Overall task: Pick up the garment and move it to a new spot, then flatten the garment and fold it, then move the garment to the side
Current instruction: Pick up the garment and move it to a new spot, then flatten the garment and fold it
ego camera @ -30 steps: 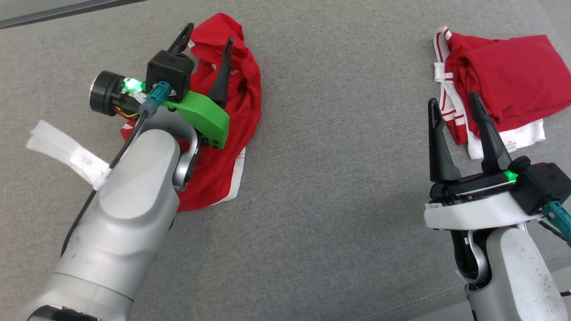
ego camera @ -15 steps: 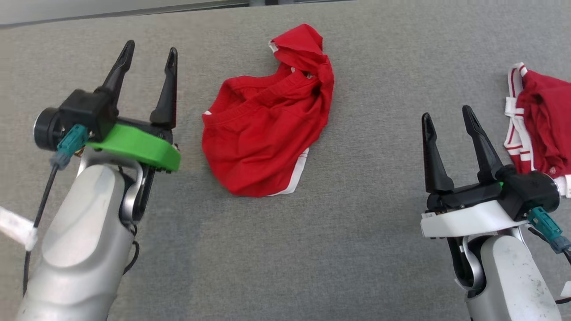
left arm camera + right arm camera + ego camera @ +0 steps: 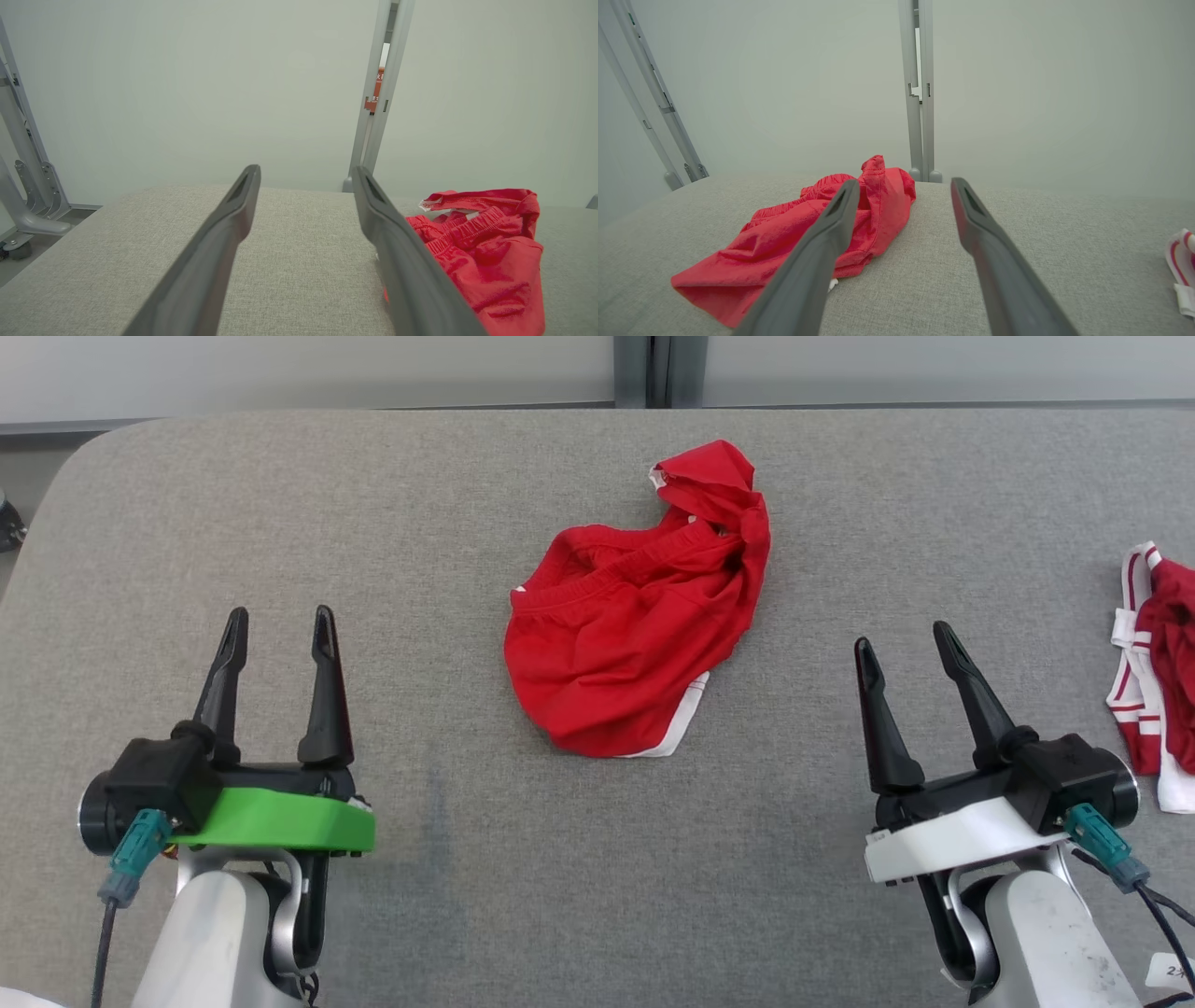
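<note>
Grey woven cloth covers the work surface (image 3: pixel 420 569), which ends at a pale wall (image 3: pixel 280 373) on the far side.

1. Task item. The crumpled red fabric garment with white trim (image 3: pixel 635 653) lies at the centre of the surface, slightly toward the far edge. It is loose, and neither arm touches it.

2. Orientation. In the head view the long axis of the garment runs diagonally, from the white-trimmed hem (image 3: pixel 686 714) at the near end to a bunched peak at the far right end. The elastic waistband (image 3: pixel 597 583) faces far-left. The cloth is folded over itself, not flat.

3. Recent change. One second ago the left gripper (image 3: pixel 280 613) stood over the garment. It has now withdrawn to the near left and is well apart from the garment. The head camera has also shifted. Judgement: the relocation step appears complete, and flattening is next.

4. End effectors. The left gripper has its fingers spread and carries nothing. The right gripper (image 3: pixel 901 636), at the near right, is likewise spread and carries nothing.

5. Surroundings. A second red-and-white garment (image 3: pixel 1158 709) lies at the right edge, well apart from the task item.
</note>
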